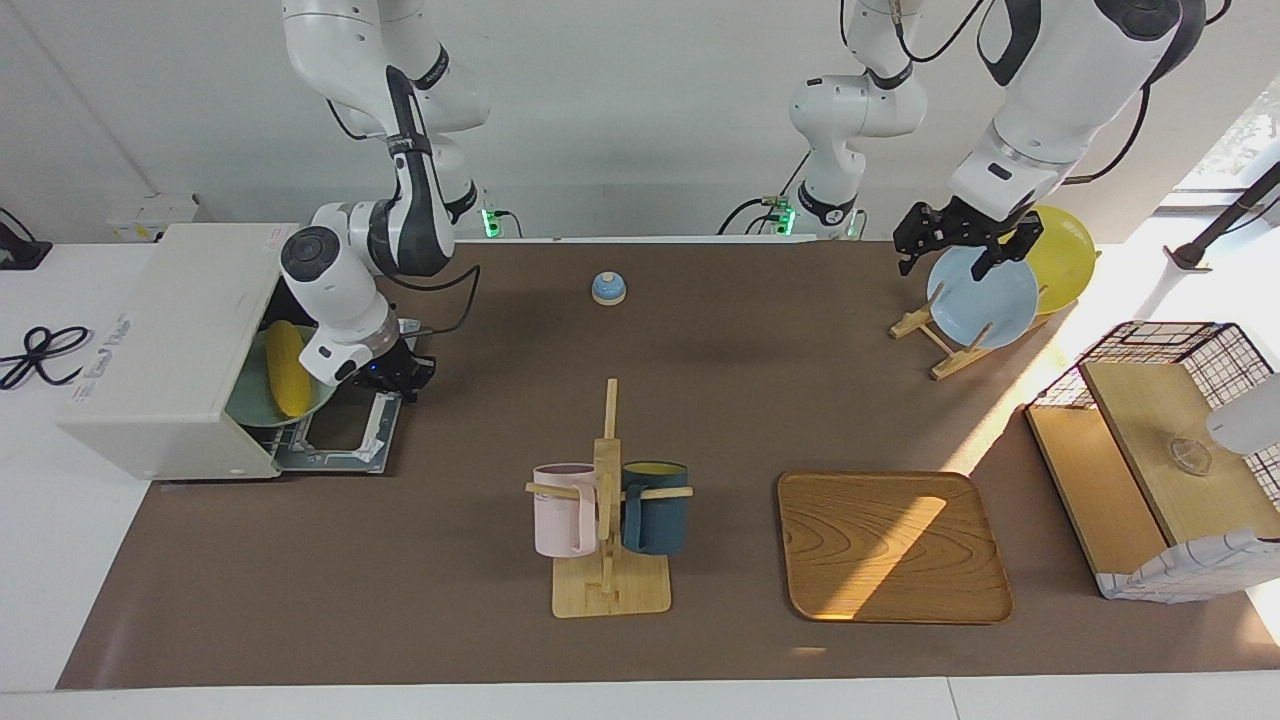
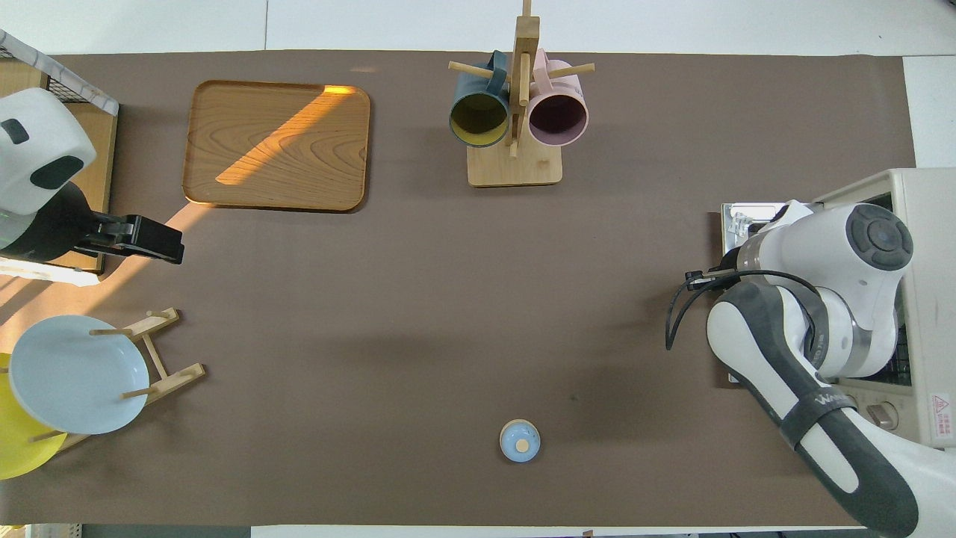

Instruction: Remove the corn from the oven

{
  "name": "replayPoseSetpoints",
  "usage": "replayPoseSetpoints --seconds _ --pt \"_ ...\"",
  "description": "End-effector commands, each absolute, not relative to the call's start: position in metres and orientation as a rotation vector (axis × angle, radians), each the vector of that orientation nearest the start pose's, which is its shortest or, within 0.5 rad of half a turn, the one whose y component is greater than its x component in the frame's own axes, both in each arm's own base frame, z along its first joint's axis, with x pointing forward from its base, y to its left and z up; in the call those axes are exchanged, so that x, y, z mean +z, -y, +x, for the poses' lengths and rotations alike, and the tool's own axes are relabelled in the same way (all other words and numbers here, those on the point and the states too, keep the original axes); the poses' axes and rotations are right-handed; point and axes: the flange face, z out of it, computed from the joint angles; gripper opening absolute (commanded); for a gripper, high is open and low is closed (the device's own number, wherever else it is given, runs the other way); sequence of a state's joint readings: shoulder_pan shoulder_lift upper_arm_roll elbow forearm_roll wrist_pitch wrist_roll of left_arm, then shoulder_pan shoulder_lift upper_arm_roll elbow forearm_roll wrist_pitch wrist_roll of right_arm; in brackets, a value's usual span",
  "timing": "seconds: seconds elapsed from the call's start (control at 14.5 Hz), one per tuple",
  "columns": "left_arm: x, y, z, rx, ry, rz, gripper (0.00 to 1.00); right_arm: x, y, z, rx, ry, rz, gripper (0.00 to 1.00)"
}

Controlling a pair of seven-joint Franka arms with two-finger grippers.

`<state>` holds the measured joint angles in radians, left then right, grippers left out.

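Observation:
The off-white oven (image 1: 170, 340) stands at the right arm's end of the table with its glass door (image 1: 345, 435) folded down flat. The yellow corn (image 1: 284, 368) lies on a green plate (image 1: 250, 405) just inside the oven's opening. My right gripper (image 1: 403, 378) is low over the open door's edge, right beside the opening and a short way from the corn. In the overhead view the right arm covers the corn and most of its gripper, and the oven's top (image 2: 926, 217), its knob and part of its open door show. My left gripper (image 1: 945, 262) hangs open and empty over the plate rack and also shows in the overhead view (image 2: 168, 245).
A plate rack (image 1: 945, 350) with a blue plate (image 1: 985, 300) and a yellow plate (image 1: 1065, 255), a wire basket with boards (image 1: 1160, 450), a wooden tray (image 1: 890, 545), a mug stand with two mugs (image 1: 608, 520) and a small blue bell (image 1: 608, 288).

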<state>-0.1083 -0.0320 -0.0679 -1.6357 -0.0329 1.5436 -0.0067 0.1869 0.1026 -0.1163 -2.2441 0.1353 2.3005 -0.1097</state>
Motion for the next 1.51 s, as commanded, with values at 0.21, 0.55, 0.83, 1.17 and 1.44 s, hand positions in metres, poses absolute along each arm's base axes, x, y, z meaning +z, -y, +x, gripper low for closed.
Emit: replayPoseSetpoints --seconds 0.21,0.55,0.83,1.17,1.44 --pt "0.611 0.094 0.524 0.086 -0.266 -3.165 1.0 0.407 -0.013 0.543 0.233 0.175 -3.183 0.22" --pt "0.611 0.094 0.524 0.086 -0.266 -3.165 1.0 0.398 0.047 0.524 0.253 0.13 -3.198 0.32" --pt "0.611 0.094 0.524 0.086 -0.266 -3.165 1.0 0.383 0.06 0.515 0.204 0.274 -3.197 0.33" --pt "0.611 0.094 0.524 0.086 -0.266 -3.165 1.0 0.368 0.065 0.507 0.198 0.335 -3.201 0.0" --pt "0.611 0.094 0.524 0.085 -0.266 -3.165 1.0 0.381 0.024 0.522 0.184 0.503 -3.245 0.0"
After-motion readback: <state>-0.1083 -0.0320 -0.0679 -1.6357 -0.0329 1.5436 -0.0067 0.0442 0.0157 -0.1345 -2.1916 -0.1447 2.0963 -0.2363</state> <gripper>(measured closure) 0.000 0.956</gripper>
